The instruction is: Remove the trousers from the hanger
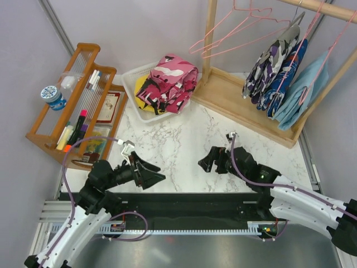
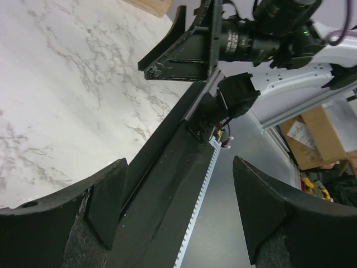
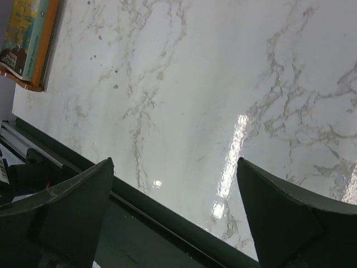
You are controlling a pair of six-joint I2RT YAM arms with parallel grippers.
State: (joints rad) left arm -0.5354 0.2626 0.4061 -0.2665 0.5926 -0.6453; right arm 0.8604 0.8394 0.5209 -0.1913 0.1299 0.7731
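The pink camouflage trousers (image 1: 168,82) lie folded in a white basket (image 1: 132,79) at the back, on top of the yellow trousers (image 1: 146,108), of which only an edge shows. Empty pink hangers (image 1: 237,29) hang on the wooden rack (image 1: 211,39). My left gripper (image 1: 158,176) is open and empty, raised near the table's front edge; in the left wrist view it (image 2: 175,209) hangs over the black front rail. My right gripper (image 1: 204,162) is open and empty above the marble table (image 1: 184,139); the right wrist view (image 3: 175,215) shows it over the table's front edge.
A purple-white camouflage garment (image 1: 266,64), a dark blue patterned one (image 1: 285,78) and a light blue one (image 1: 304,92) hang on pink hangers at the rack's right. A wooden shelf (image 1: 75,106) with pens, a tape roll and books stands at the left.
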